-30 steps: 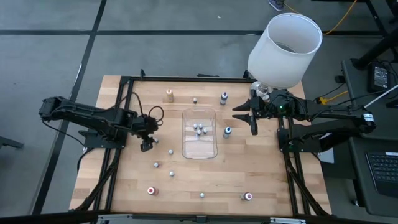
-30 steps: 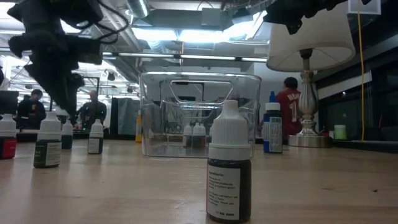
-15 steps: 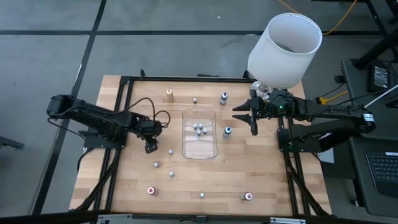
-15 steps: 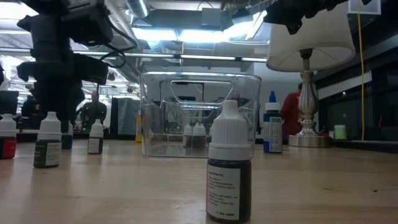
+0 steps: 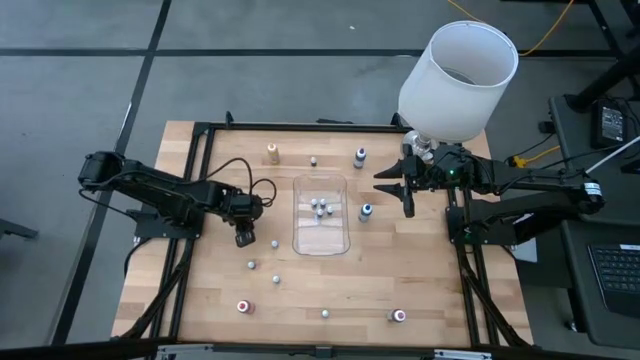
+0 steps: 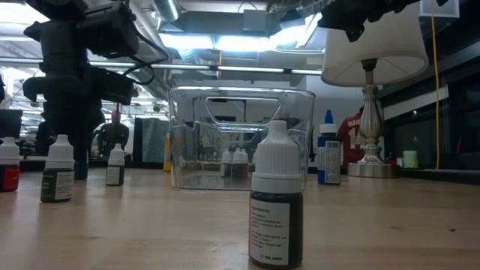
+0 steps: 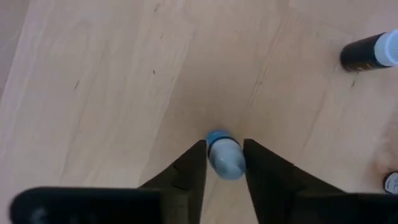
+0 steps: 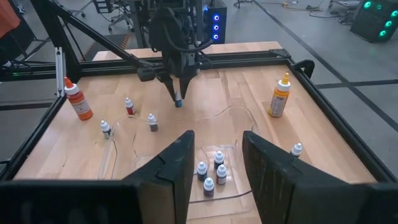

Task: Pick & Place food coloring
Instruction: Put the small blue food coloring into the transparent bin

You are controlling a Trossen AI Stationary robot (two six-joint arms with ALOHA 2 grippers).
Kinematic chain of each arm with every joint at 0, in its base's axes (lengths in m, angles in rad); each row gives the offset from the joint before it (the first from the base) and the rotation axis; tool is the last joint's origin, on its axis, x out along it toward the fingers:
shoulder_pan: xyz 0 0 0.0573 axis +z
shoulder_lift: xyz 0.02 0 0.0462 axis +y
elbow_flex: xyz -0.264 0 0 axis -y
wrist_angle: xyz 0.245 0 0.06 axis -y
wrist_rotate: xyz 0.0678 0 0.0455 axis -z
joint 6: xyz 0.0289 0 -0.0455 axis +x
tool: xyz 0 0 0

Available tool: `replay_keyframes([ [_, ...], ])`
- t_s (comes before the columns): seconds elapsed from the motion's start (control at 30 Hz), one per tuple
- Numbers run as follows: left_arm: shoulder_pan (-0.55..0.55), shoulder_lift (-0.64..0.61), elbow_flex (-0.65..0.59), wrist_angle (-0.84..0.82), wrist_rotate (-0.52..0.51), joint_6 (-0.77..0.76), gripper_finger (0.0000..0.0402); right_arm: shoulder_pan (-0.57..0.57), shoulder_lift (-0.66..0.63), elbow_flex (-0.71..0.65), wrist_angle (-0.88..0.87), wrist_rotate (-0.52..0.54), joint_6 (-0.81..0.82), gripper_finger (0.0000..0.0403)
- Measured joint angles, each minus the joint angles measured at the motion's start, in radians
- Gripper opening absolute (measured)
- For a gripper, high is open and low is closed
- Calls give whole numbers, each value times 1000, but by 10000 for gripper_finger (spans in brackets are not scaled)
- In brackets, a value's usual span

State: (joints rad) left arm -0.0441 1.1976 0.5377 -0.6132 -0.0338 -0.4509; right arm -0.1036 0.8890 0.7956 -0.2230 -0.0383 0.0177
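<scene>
The food coloring is a set of tiny bottles. Several stand in the clear tray [image 5: 298, 232] and others stand loose on the wooden table. My left gripper [image 5: 243, 238] points down left of the tray, shut on one bottle with a pale cap and blue body [image 7: 224, 157]. The right wrist view shows that gripper [image 8: 178, 98] too, with the blue bottle at its tips. My right gripper [image 5: 393, 190] hovers right of the tray, high above the table. It is open, and nothing is between its fingers [image 8: 180, 155]. My left gripper pinches the bottle's pale cap [image 7: 214, 158] between its two fingers, one on either side. The fingers come from above, pointing steeply down. The bottle is upright with its blue body [image 8: 178, 102] below the fingertips, at the table's surface.
Loose bottles stand near my left gripper [image 5: 274, 243] [image 5: 251, 265] [image 5: 276, 280], red ones near the front edge [image 5: 245, 307] [image 5: 399, 316], an orange one at the back [image 5: 272, 153], and a dark one right of the tray [image 5: 366, 211]. A big white lampshade [image 5: 458, 80] stands at the back right.
My left gripper has sunk toward the table and gone a little toward the tray, coming down over the blue bottle. My right arm has kept still.
</scene>
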Motion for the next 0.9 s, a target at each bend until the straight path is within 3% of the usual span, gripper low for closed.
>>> replay_keyframes([
  [0.17, 0, -1, 2, -1, 11, -16, 58, 0, 0, 0, 0, 0, 0, 138],
  [0.37, 0, -10, 52, -50, 28, -14, 64, 0, 0, 0, 0, 0, 0, 138],
  [0.73, 38, -26, 495, -296, -66, 155, 64, 0, 0, 0, 1, 0, 3, 138],
  [0.9, 70, -31, 617, -337, -79, 198, 64, 0, 0, 0, 1, 0, 1, 138],
])
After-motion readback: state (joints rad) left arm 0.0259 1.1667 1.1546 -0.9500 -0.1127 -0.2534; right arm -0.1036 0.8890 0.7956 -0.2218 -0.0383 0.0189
